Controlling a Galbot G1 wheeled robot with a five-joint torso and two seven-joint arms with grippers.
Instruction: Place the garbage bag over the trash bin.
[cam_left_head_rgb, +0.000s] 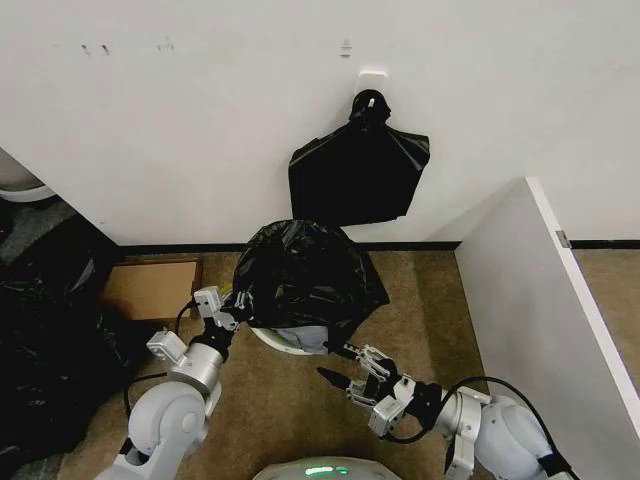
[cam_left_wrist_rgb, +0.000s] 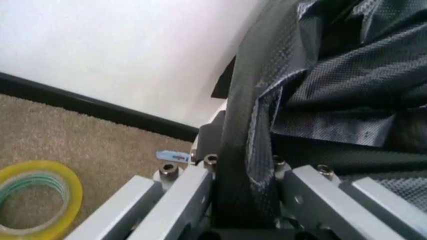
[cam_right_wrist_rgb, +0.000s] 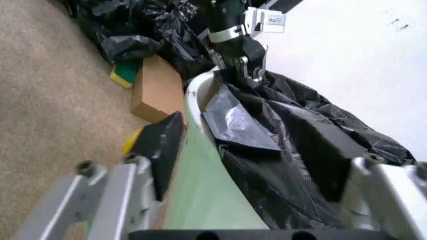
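Note:
The glossy black garbage bag (cam_left_head_rgb: 300, 275) is draped over the trash bin, whose white rim (cam_left_head_rgb: 290, 343) shows under the bag's front edge. My left gripper (cam_left_head_rgb: 228, 310) is at the bin's left side, shut on the bag's edge. In the left wrist view the wrinkled bag (cam_left_wrist_rgb: 347, 75) is pinched in that gripper (cam_left_wrist_rgb: 257, 115). My right gripper (cam_left_head_rgb: 338, 365) is open at the bin's front right. In the right wrist view it (cam_right_wrist_rgb: 247, 150) straddles the bin's rim (cam_right_wrist_rgb: 200, 165) and the bag (cam_right_wrist_rgb: 280, 125), with the left gripper (cam_right_wrist_rgb: 240, 55) across the bin.
A squarish black bag with a knotted top (cam_left_head_rgb: 360, 170) hangs on the wall hook behind. A cardboard box (cam_left_head_rgb: 150, 288) and a dark heap of black material (cam_left_head_rgb: 40, 340) lie left. A white partition (cam_left_head_rgb: 540, 300) stands right. A yellow tape roll (cam_left_wrist_rgb: 33, 200) lies on the carpet.

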